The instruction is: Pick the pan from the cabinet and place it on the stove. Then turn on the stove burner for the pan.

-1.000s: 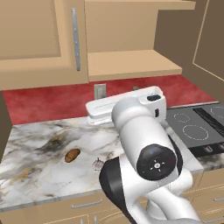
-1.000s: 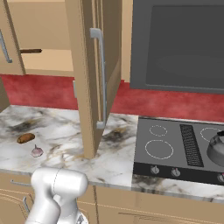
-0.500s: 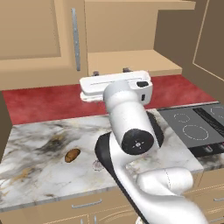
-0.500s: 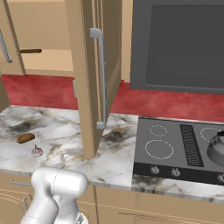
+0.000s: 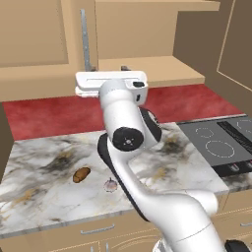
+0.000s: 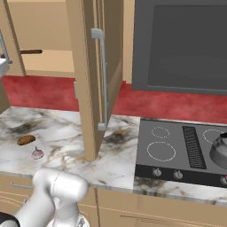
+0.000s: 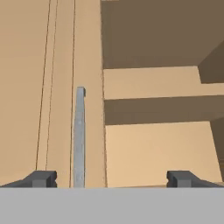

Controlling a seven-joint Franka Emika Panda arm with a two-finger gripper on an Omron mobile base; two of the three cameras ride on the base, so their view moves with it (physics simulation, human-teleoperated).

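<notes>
The claw [image 7: 113, 179] stands fully apart, facing the cabinet [image 7: 144, 83]. The pan [image 6: 31, 52] lies on the shelf ahead, to the claw's right. I shift left and up, towards the left cabinet door's handle.

One cabinet [image 6: 95, 66], one stove [image 6: 177, 148], one potato [image 5: 81, 174], one garlic bulb [image 5: 110, 184].

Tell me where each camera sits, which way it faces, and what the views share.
Left base view: behind the arm's left, looking down over the marble counter at the open cabinet; the white arm rises centre, claw raised to the shelf.
Right base view: behind its right, facing the open cabinet door and stove; arm's elbow lower left.
Hand view: on the hand, facing the cabinet shelf; open fingertips below.
Both base views share the potato and counter.
</notes>
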